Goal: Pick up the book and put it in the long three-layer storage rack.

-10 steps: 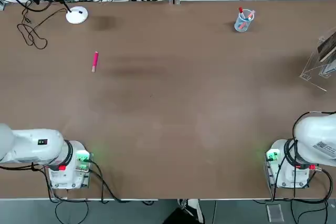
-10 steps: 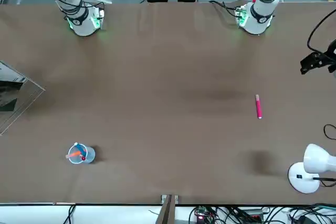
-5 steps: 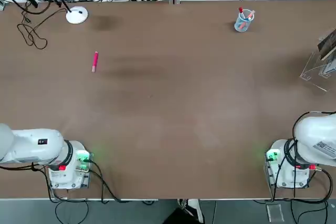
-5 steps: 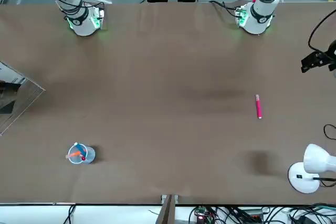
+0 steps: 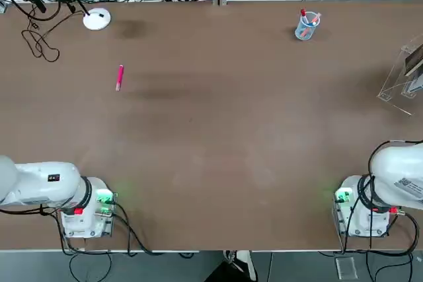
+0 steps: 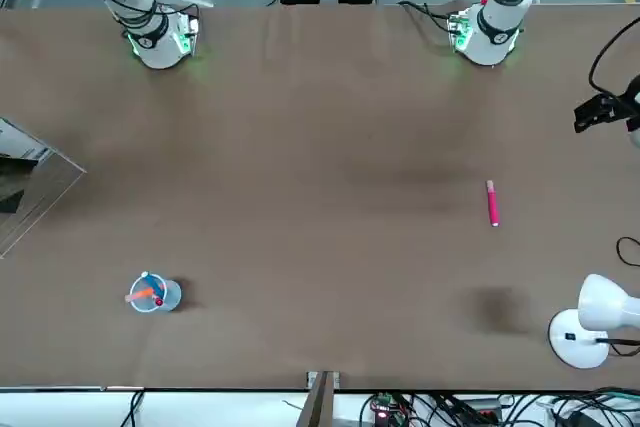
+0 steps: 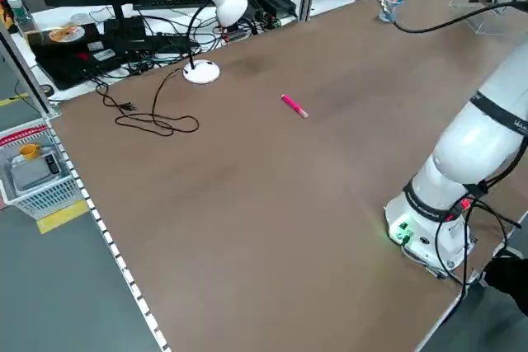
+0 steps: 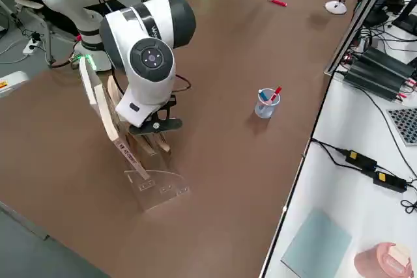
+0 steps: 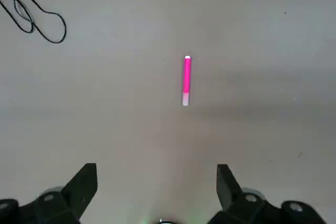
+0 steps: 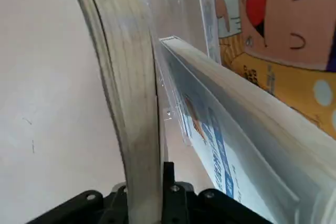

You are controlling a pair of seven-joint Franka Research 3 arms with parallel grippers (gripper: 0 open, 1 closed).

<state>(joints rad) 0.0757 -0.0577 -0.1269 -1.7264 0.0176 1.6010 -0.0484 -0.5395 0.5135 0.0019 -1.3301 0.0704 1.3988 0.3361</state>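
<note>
The right end effector (image 8: pixel 151 124) is clenched on the book (image 10: pixel 137 129), gripping it by one edge; in the right wrist view the book's page edge rises directly from between the fingers. The held book stands steeply tilted at the long three-layer storage rack (image 8: pixel 153 187), on the robot's right side of the worktop (image 8: pixel 215 63). Its lower edge sits against a clear slanted panel, beside other volumes already leaning in the rack. Whether that edge is fully seated in a tier cannot be determined from these views.

Failure risks, as judged from this position:

- Early release: if the lower edge is not bottomed out in its tier, the book may slide down the slanted panel or tip forward out of the rack.
- Side load: the rack is light clear acrylic. Any sideways push transmitted through the book could shift or tilt it.
- Withdrawal: the fingers are close to the neighbouring volumes. Opening or retracting at an angle may catch one and drag it out.

The left end effector (image 9: pixel 156 190) hangs released above bare worktop, well away from the rack, with a pink marker (image 9: pixel 186 80) lying beneath it.
</note>
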